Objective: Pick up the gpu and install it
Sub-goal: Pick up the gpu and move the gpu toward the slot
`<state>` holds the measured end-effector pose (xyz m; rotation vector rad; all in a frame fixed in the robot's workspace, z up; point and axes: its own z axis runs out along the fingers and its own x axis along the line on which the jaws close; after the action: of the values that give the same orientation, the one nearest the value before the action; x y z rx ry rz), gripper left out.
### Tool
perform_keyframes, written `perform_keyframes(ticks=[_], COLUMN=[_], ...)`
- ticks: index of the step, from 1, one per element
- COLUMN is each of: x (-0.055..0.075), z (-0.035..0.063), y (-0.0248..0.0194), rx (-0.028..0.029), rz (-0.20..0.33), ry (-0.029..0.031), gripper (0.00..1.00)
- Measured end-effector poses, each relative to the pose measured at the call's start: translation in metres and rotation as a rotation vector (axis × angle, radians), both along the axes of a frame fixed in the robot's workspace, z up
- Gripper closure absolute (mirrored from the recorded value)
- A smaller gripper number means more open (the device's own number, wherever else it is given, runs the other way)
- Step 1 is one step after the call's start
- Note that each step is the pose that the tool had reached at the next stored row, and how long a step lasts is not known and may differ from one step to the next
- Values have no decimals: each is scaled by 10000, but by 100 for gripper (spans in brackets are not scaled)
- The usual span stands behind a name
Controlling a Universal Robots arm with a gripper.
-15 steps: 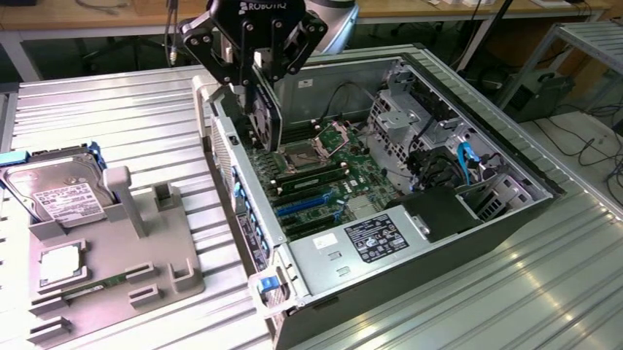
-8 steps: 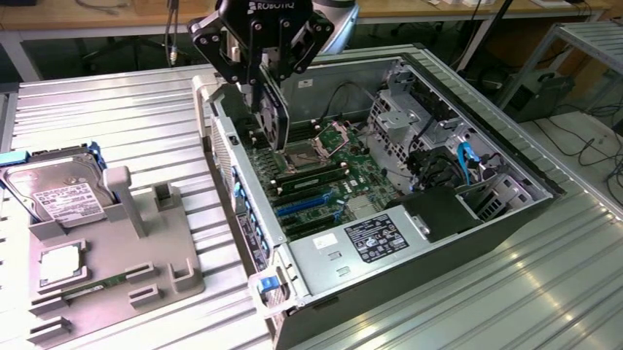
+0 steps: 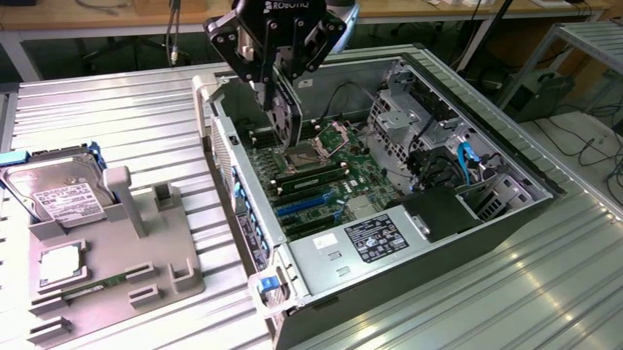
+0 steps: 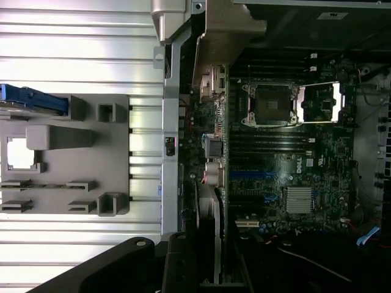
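- gpu [image 3: 284,113] hangs on edge over the open computer case [image 3: 506,157], clamped in the gripper [image 3: 276,73].
- Wrist view shows it edge-on above the motherboard [image 4: 275,152].
- Exterior view shows a hard drive [image 3: 58,197] well apart.

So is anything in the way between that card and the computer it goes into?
Nothing visible. The gripper holds the gpu above the open case, and the motherboard beneath it, with its blue slots, lies uncovered.
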<state>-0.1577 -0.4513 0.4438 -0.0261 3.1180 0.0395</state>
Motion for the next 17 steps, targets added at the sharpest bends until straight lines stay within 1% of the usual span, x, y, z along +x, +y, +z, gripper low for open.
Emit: perform_keyframes(ticks=[11,17], x=[153,258], z=[0,1], y=[0,0], rx=[-1,-1], rz=[0,-1], ry=[1,1], gripper=[72,72])
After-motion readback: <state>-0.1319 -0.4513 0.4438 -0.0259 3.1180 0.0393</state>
